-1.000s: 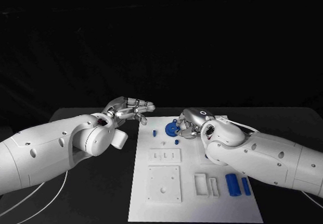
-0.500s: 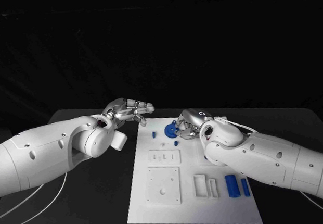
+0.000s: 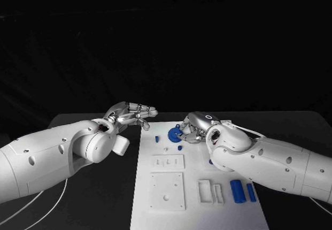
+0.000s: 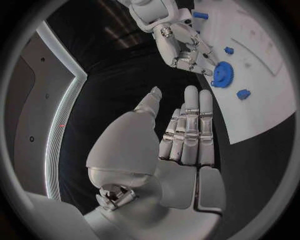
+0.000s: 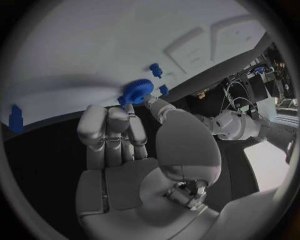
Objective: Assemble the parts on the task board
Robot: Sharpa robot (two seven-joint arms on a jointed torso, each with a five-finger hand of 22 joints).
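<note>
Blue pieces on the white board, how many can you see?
5. A blue gear at the right hand's fingertips, two small pegs near it, and two long bars at the task board's near right. The arm may hide others.

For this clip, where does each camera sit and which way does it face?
Head view: on the head, looking down at the white board; both arms show.
Left wrist view: behind the left hand, facing the board's edge and the right hand.
Right wrist view: behind the right hand, facing the board.
All three share the blue gear.
</note>
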